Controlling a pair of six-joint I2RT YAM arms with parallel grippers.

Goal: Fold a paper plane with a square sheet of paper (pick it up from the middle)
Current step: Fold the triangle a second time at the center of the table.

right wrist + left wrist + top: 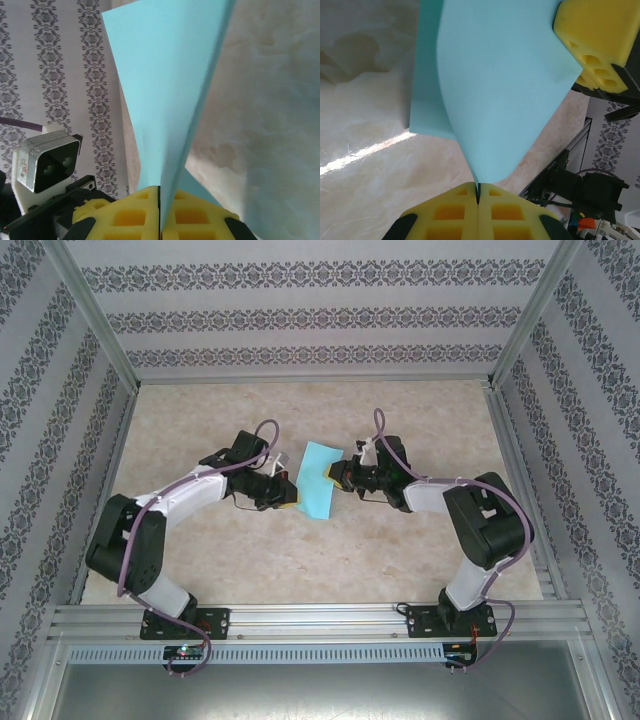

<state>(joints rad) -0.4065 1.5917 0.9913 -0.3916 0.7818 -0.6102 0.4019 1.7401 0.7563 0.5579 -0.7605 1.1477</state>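
Here, my left gripper [478,194] and right gripper [160,192] both pinch the square sheet of paper [320,485], which hangs midway between them.

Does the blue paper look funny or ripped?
Not ripped. The paper is bowed instead of flat: the left gripper and the right gripper each pinch an edge, so it curves between them. No tear or crumple shows.
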